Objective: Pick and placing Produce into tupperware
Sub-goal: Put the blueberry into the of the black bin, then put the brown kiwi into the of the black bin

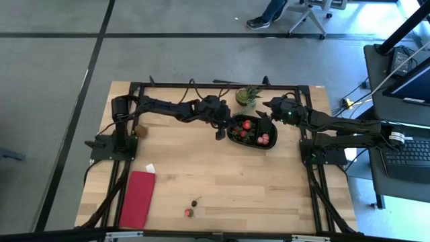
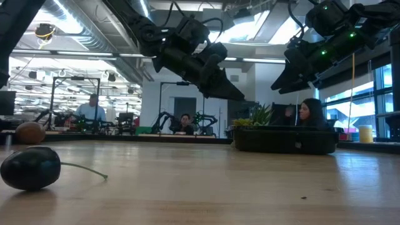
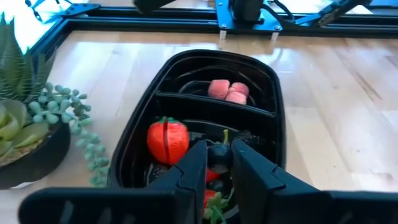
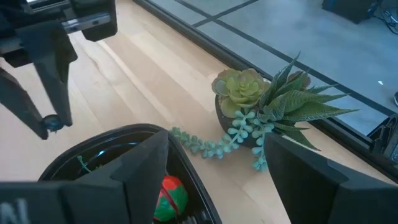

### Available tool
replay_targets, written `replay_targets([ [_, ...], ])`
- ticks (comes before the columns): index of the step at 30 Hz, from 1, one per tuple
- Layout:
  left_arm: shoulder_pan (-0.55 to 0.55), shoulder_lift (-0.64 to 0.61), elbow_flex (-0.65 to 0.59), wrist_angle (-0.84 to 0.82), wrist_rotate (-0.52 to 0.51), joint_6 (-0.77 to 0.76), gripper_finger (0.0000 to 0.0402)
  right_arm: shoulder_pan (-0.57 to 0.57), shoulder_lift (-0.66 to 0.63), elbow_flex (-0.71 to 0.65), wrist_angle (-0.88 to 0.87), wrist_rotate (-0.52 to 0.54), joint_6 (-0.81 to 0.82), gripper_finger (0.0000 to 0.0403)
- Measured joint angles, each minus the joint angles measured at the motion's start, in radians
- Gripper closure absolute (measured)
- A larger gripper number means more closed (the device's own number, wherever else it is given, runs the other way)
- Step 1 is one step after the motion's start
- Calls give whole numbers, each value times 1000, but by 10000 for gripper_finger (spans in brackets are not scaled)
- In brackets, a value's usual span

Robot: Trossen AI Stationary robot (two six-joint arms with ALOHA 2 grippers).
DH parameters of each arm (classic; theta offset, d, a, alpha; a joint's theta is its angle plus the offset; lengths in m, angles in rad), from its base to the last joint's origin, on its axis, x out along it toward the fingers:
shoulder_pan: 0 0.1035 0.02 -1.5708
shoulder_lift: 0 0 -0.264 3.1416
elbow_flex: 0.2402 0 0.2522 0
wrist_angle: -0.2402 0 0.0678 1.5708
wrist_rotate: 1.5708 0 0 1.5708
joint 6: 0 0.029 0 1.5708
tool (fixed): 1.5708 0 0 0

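A robotics lab: other robot arms point(image 2: 164, 120) and seated people point(image 2: 92, 110) behind.

Desk point(image 1: 222, 181): pale wood, smooth w/ visible grain, slight sheen. Tupperware point(image 3: 273, 93): glossy black plastic. Produce point(image 3: 168, 138): shiny plastic-looking pieces. Red cloth point(image 1: 138, 198): matt. Left gripper point(image 3: 217, 163): matt dark plastic.

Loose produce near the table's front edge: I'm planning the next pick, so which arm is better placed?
Left, probably. The loose pieces lie slightly nearer the left arm's side. The left gripper must first drop its dark berry into the tupperware; the right gripper, fingers open, hangs by its rim.
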Motion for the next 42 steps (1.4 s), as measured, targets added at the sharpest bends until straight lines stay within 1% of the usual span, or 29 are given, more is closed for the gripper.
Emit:
replay_targets([
  [4,6,0,0,0,-1,-3,334,0,0,0,0,0,7,135],
  [12,6,0,0,9,-1,-3,336,0,0,0,0,0,7,135],
  [29,-4,12,2,36,-5,-1,298,0,0,0,0,0,6,135],
  [31,-5,26,3,59,-10,-1,293,0,0,0,-1,0,6,135],
  [35,-1,34,0,44,-18,3,276,1,0,0,-4,0,7,135],
  [37,2,22,3,3,-19,14,268,1,0,0,-13,0,7,135],
  [40,6,-39,3,-134,-21,76,256,2,0,0,-40,-1,8,135],
  [42,9,-97,3,-295,-45,113,249,2,0,0,-56,-1,8,135],
])
